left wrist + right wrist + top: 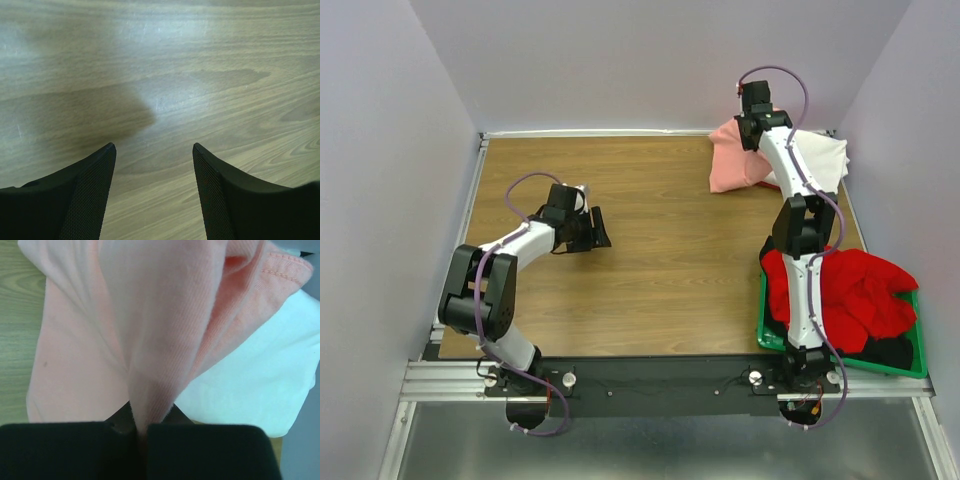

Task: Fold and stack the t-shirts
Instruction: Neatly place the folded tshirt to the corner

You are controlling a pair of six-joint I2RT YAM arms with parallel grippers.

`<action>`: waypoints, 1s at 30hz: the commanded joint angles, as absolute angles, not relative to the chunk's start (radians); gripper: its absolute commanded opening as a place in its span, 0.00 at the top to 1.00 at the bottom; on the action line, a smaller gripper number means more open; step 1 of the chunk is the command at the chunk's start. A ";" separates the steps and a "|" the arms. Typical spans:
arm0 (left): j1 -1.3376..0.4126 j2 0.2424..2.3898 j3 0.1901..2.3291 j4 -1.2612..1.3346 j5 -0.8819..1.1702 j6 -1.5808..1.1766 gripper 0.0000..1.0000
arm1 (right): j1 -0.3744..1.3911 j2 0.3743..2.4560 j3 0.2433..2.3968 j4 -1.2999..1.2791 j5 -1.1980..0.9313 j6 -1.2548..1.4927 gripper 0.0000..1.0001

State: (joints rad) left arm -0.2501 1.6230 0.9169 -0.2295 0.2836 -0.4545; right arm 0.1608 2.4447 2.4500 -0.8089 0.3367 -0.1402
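Shows a wooden bench point(660, 260) from above, walled on three sides.

At the far right corner: the right gripper point(752, 118), clenched on a fold of the salmon-pink t-shirt point(728, 160) and holding it up in a peak. In the wrist view, pressed tight on the cloth, with pink fabric fanning away from the pinch. Probably held this way to lay the shirt onto the white one beside it.

Touching the pink cloth, against the right edge: a white t-shirt point(825, 158), folded flat.

At the near right corner: a green crate point(763, 335) heaped with a bright red t-shirt point(865, 295) spilling over the rim, and a dark t-shirt point(895, 352) beneath it.

Judged a later stage: the white t-shirt is already folded flat.

Toward the left edge, about midway along it: the left gripper point(597, 228), released, jaws apart, grasping nothing, low over bare wood. Likely placed there to take a second corner of the shirt.

Between the two grippers: a broad stretch of open wood across the middle and near left, room enough to lay a shirt flat.

Tighter at the far right, with the back and right walls close behind the raised cloth. Safest to lower it onto the white t-shirt, to avoid dragging that along.
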 commanded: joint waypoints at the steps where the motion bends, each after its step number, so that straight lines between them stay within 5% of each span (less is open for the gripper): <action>1: -0.245 1.577 0.871 -0.236 0.261 -0.463 0.29 | 0.129 2.457 2.539 -0.808 0.388 -0.160 1.00; 30: -0.247 1.565 0.813 -0.215 0.271 -0.483 0.29 | -0.028 2.318 2.603 -0.735 0.158 -0.086 1.00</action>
State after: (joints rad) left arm -0.2501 1.5818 0.8280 -0.2214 0.2806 -0.4797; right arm -0.0010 2.3848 2.5584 -0.7856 0.2073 -0.1089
